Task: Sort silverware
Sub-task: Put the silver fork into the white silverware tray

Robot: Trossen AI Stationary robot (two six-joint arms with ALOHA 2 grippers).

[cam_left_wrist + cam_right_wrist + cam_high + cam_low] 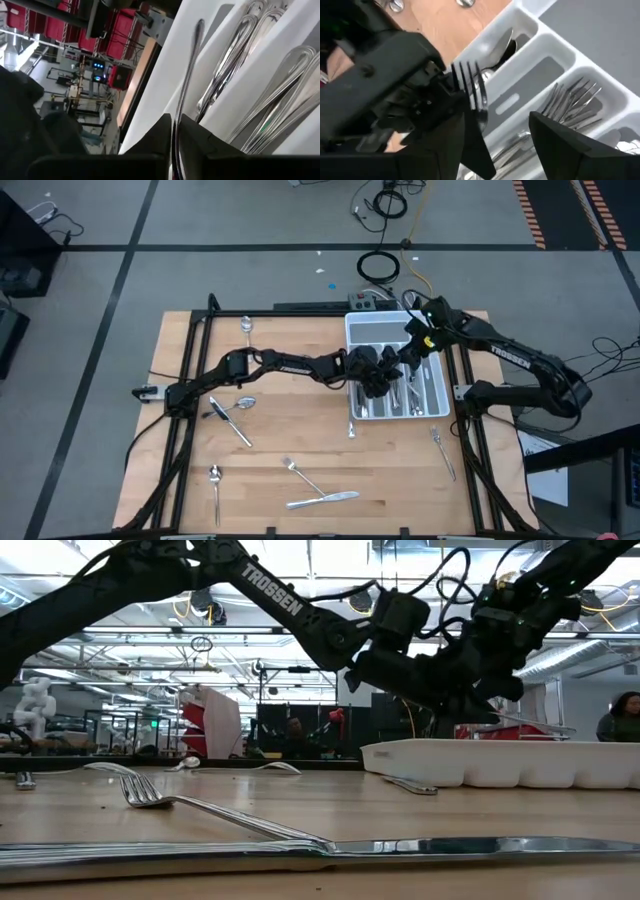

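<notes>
Nearest the low camera, a knife (330, 850) lies flat across the front of the wooden table (290, 435), with a fork (200, 808) just behind it. Both arms meet over the white tray (355, 340) at the table's far right. The left arm (290, 364) stretches across from the left, and its gripper (378, 378) hangs over the tray's left side, fingers (200, 145) clenched on the thin handle of a fork (470, 90) whose tines stick up beside the gripper body. The handle (187, 85) runs along a white divider wall of the tray. The right gripper (420, 352) hovers over the tray's right half with its fingers (560, 140) spread apart and nothing between them. Sorted silverware fills the compartments: forks (570, 102) in one, a spoon (500, 47) in another. More pieces remain on the wood: a knife (322, 500) and fork (300, 473) near the front, a spoon (215, 478) at front left, another spoon (246, 327) at the back, and a fork (441, 448) in front of the tray's right corner.
</notes>
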